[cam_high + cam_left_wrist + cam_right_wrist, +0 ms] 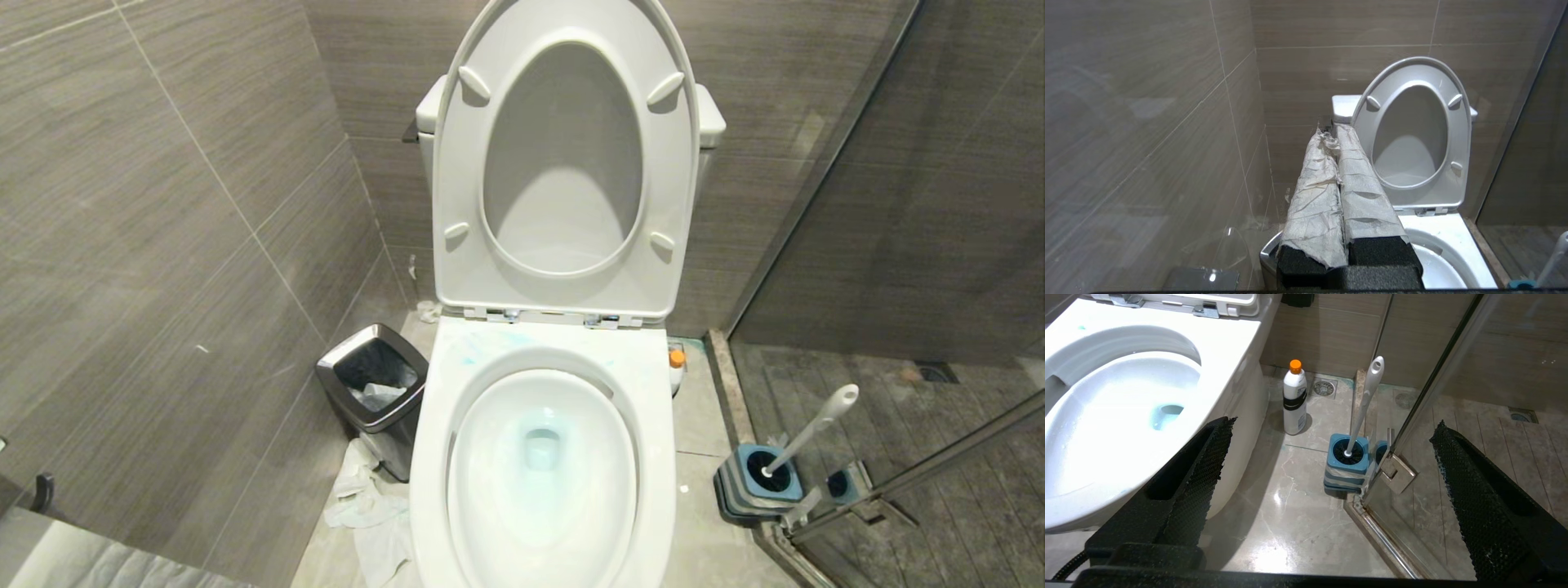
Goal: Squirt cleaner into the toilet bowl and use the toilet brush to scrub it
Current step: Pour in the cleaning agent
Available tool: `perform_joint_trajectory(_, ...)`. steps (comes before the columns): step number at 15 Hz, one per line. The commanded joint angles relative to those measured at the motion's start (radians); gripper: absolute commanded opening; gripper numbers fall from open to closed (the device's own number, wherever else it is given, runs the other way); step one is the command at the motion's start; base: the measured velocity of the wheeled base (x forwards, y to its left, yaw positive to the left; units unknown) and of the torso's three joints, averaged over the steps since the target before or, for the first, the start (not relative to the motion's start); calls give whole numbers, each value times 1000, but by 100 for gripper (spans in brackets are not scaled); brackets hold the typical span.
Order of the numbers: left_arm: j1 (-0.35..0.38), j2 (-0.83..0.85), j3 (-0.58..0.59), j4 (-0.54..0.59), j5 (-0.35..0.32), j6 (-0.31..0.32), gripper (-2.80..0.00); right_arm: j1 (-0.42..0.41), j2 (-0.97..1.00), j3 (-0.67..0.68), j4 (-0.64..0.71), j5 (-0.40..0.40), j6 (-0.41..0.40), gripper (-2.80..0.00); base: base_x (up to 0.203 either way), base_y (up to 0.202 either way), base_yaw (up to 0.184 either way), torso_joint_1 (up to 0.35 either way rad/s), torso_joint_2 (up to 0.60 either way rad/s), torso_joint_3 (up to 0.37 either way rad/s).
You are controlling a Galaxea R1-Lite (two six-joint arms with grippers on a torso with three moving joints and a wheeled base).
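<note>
grey-tiled bathroom, label unreadable on bottle (pixel 1294 401)

Lining the room: grey-brown wall tiles (pixel 163 204) with pale grout. Showing a glossy marbled floor (pixel 1298 522), catching a light glare. Closing off the shower: a glass partition (pixel 857 204) over darker plank-like flooring (pixel 939 490).

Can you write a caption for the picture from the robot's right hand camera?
Open right gripper above the floor beside the toilet bowl, facing the toilet brush in its blue holder.
</note>
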Motion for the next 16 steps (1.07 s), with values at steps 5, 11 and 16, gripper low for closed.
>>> perform_joint_trajectory(5, -7, -96, 138, -26, 2, 4, -280, 0, -2, 11, -1, 1, -1, 0, 0, 0, 0, 0, 0, 0)
perform_joint_trajectory(11, -85, -98, 226, -223, 2, 12, -280, 0, -1, 11, -1, 1, -1, 0, 0, 0, 0, 0, 0, 0)
perform_joint_trajectory(16, -94, -227, 361, -210, 3, 69, -280, 0, 0, 11, -1, 1, -1, 0, 0, 0, 0, 0, 0, 0)
